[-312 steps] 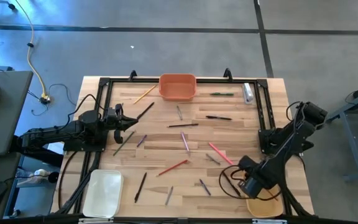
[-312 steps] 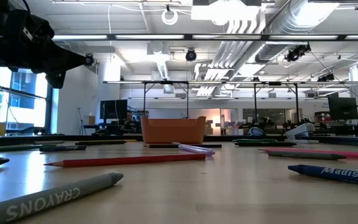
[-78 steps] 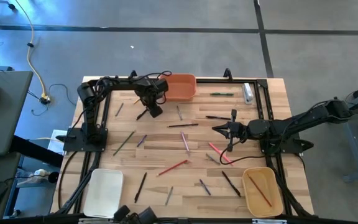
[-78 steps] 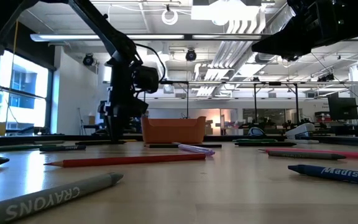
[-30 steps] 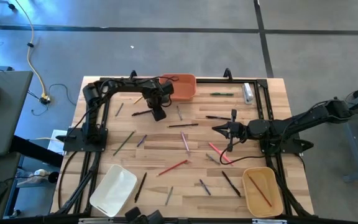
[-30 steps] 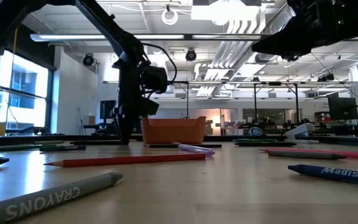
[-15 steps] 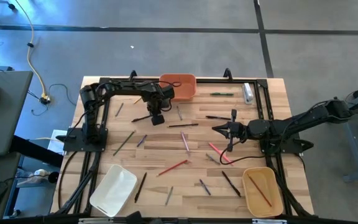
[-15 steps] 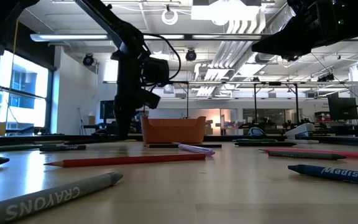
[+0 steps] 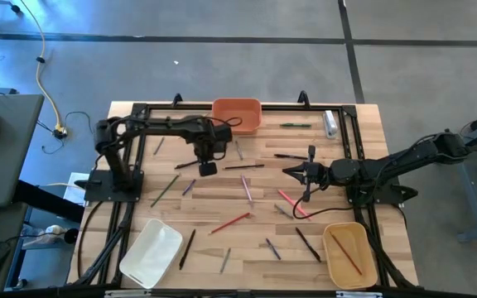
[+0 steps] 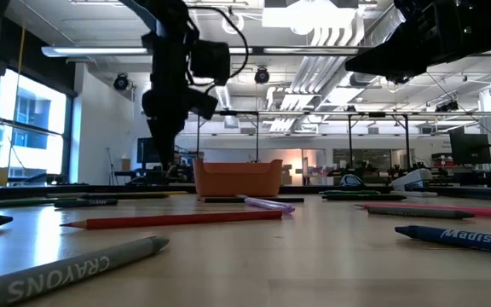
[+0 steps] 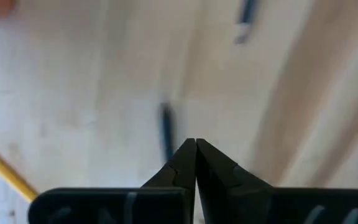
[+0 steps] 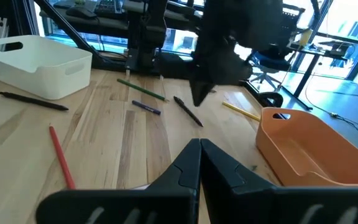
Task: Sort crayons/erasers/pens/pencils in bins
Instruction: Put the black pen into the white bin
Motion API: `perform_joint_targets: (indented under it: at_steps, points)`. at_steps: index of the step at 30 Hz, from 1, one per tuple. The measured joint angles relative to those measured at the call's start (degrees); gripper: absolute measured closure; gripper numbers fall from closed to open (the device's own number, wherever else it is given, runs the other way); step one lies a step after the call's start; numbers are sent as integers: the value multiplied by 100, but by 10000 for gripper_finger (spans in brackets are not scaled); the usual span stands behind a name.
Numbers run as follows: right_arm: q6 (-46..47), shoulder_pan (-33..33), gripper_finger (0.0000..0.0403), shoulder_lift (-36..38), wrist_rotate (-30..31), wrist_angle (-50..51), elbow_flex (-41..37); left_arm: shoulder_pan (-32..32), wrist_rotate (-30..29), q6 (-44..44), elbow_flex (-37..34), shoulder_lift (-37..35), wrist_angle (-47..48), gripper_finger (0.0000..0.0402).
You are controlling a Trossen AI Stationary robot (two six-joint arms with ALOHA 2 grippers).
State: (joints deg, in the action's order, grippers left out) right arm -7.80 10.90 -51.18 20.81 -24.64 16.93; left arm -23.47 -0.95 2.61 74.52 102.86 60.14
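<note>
White bin (image 9: 151, 252), near-left corner of the table (image 9: 321, 149), lies askew now; a few sec ago it sat straight. It looks empty.

Left pincer (image 9: 208, 168) was open one sec ago over the black pen (image 9: 187, 164), just in front of the orange bin (image 9: 237, 103). Now its fingers are pressed together, and in the low view it has risen well above the wood. The pen has shifted along with it in the last sec, w/ one end at the fingertips, so I judge it is pinched and picked up, though the left wrist view is too blurred to confirm. If so, this pen is ready to go to a bin.

Right pincer (image 9: 292, 171) has not moved: closed on nothing, waiting mid-table on the right. Tan bin (image 9: 328, 257), near-right corner, holds one red stick. Approx. all other sticks are spread on the table, so sorting is at an early stage
</note>
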Motion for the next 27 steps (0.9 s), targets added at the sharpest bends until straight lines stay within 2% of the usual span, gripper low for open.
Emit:
perform_joint_targets:
  at_steps: [3, 10, 15, 17, 22, 27]
  points:
    - [1, 1, 403, 2, 1, -2, 0, 210, 189, -198, 0, -185, -10, 401]
    - [29, 0, 403, 0, 0, 0, 0, 576, 147, -301, -38, -231, -285, 398]
    - [136, 0, 403, 1, 0, 36, 0, 176, 180, -242, -396, -182, -1239, 394]
    - [135, 2, 403, 0, -1, 41, 0, -113, 257, -373, -479, -182, -1193, 389]
    - [31, 0, 403, 0, -1, 42, 0, -652, 319, -430, -564, -184, -944, 347]
    - [27, 1, 403, 0, -1, 39, 0, -731, 336, -157, -662, -176, -1063, 281]
